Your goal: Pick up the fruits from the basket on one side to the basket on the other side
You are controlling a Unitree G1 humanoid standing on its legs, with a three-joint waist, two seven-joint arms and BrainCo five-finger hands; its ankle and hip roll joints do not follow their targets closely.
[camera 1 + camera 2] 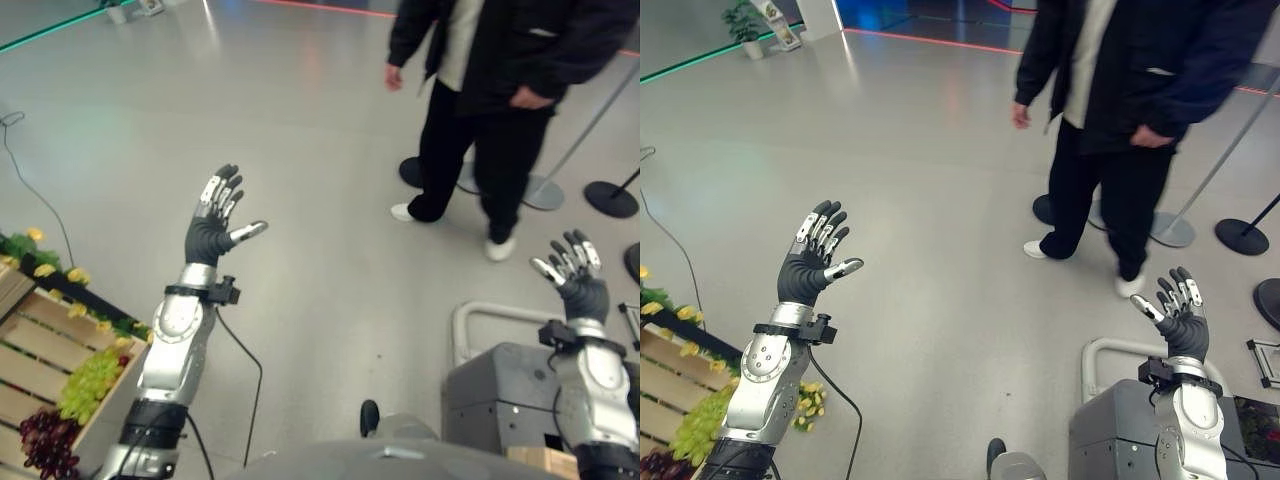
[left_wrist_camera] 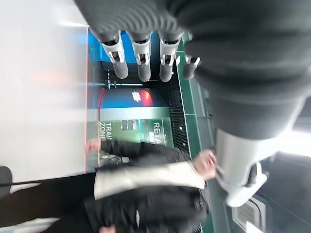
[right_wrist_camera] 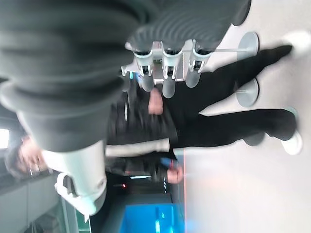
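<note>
My left hand [image 1: 212,225] is raised above the floor with its fingers straight and spread, holding nothing. My right hand [image 1: 572,272] is raised the same way at the right, fingers straight and empty. A wooden crate [image 1: 30,345] at the lower left holds a bunch of green grapes [image 1: 92,384] and a bunch of dark purple grapes [image 1: 45,440]. Both hands are well apart from the crate. In the left wrist view the fingers [image 2: 141,58] point out straight, and in the right wrist view the fingers [image 3: 167,73] do too.
A person in dark clothes [image 1: 490,90] stands on the floor ahead, near black stanchion bases [image 1: 610,198]. A grey box with a metal handle [image 1: 490,390] sits at the lower right. Green leaves and yellow flowers [image 1: 45,265] edge the crate.
</note>
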